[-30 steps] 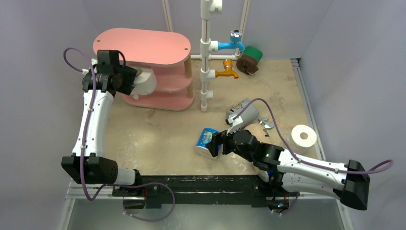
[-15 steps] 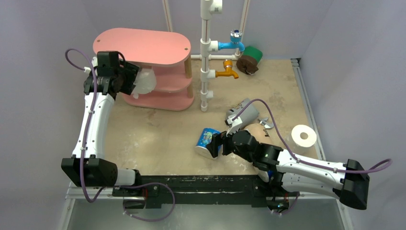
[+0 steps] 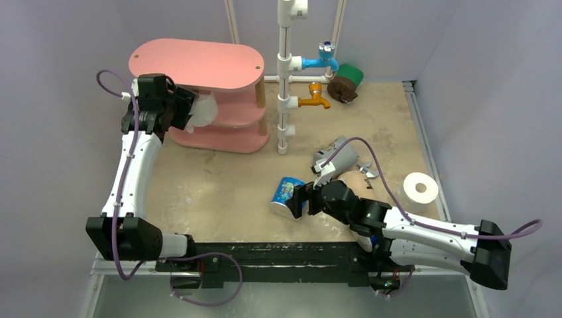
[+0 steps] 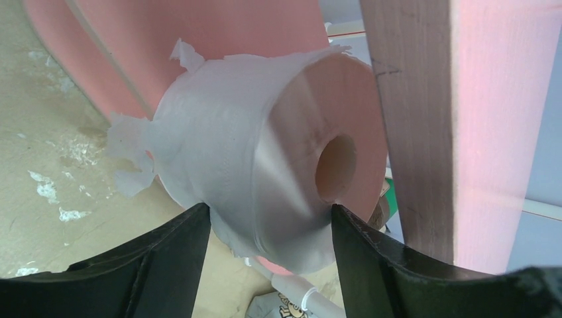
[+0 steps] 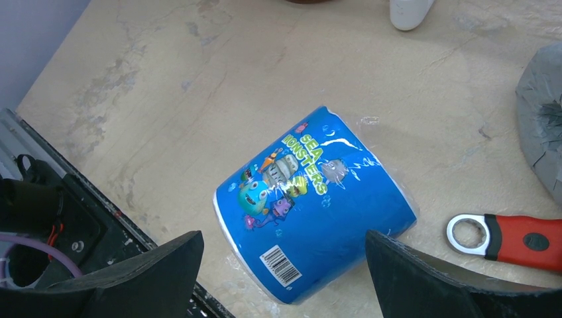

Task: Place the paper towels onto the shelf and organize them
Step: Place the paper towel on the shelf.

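Beige tabletop (image 3: 219, 185) is lying under both arms. At the left end of the shelf (image 3: 192, 63), the left gripper (image 4: 265, 218) is flanking a white roll (image 4: 265, 152), its fingers lying against both sides; whether they are pressing, I cannot tell. This roll is sitting at the middle board's edge, beside a wooden post (image 4: 411, 99). Well apart from the shelf, the right gripper (image 5: 281, 242) is hovering, spread wide, over the blue printed roll (image 5: 311, 205). If let go now, the white roll would stay on the middle board, which is holding it up.
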`<state>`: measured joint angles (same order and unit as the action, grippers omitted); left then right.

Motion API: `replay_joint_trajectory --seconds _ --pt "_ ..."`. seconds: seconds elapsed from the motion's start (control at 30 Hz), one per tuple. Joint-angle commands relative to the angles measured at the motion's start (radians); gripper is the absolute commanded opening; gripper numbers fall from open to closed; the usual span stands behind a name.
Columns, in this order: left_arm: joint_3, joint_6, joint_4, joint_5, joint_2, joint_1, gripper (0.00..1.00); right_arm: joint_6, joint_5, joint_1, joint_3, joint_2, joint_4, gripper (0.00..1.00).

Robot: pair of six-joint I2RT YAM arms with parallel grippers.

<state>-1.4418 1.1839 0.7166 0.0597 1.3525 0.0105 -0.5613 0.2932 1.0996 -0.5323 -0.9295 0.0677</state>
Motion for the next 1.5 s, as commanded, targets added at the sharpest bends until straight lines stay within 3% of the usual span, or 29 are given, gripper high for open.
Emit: replay_joint_trajectory --seconds 0.0,0.47,1.0,1.27,1.47 --pt "0.031 -0.031 -0.124 -0.017 -0.029 -0.002 0.66 -0.011 -0.003 0.002 0.006 0.001 -0.020 0.94" --pt "0.074 -0.086 -0.169 -0.051 -0.042 -0.002 0.67 -0.009 -0.003 0.002 0.002 -0.006 -0.020 0.94" --pt "0.155 -0.198 -0.084 -0.004 -0.249 -0.002 0.77 -0.006 0.007 0.002 -0.009 -0.006 -0.008 0.94" --pt "0.344 -0.453 -0.144 -0.026 -0.490 -0.022 0.76 -0.006 0.008 0.001 -0.005 -0.002 -0.001 0.94" --pt "0.501 -0.645 -0.216 0.084 -0.669 -0.077 0.82 -0.003 0.001 0.002 0.000 -0.022 -0.028 0.94"
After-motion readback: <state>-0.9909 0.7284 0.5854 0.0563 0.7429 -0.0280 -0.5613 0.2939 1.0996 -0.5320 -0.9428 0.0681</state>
